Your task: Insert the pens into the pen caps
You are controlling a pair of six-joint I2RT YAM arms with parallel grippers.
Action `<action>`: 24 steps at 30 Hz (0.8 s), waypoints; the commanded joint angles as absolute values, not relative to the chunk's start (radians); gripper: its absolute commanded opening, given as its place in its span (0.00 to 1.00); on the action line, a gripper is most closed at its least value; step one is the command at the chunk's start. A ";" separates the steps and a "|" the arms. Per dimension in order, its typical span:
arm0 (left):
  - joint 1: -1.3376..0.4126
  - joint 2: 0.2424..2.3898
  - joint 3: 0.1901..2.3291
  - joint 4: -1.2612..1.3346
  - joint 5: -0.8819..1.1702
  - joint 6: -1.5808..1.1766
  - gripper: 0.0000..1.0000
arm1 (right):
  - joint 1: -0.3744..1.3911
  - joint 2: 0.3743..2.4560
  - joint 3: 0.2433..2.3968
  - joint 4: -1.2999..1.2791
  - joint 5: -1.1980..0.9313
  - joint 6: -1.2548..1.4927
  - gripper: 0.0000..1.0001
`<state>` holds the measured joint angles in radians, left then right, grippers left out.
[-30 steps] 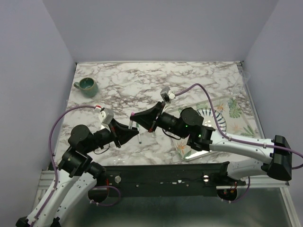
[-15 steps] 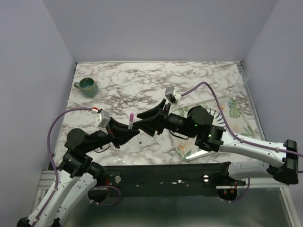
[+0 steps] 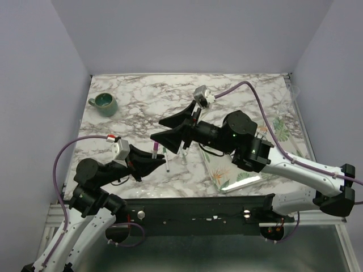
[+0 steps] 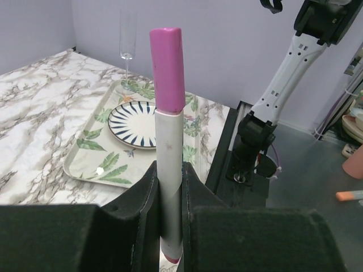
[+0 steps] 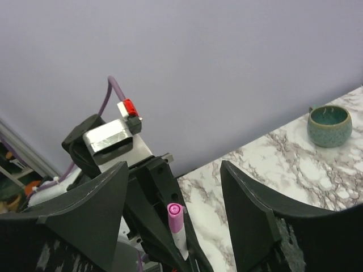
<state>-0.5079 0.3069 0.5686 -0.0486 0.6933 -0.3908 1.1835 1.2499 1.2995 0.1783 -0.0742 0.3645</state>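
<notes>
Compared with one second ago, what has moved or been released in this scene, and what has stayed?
The right pincer opened and lifted away toward the far side. The left pincer, shut on the white pen with the pink cap, barely moved. The green ceramic mug and the leaf-patterned tray stayed.

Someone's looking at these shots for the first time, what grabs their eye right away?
First is the upright pen with its pink top, clamped in the left gripper near the table's front edge. Just beyond it, the right gripper hangs wide open, aimed toward the pen. A teal mug sits alone near the far left corner.
</notes>
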 commanded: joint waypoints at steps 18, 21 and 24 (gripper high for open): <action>-0.505 0.284 0.581 -0.060 0.735 -0.373 0.00 | 1.187 1.342 1.273 0.213 -0.163 0.425 0.39; -0.505 0.285 0.578 -0.057 0.733 -0.376 0.00 | 1.189 1.342 1.264 0.216 -0.164 0.433 0.42; -0.505 0.285 0.578 -0.058 0.733 -0.376 0.00 | 1.189 1.341 1.255 0.221 -0.163 0.436 0.43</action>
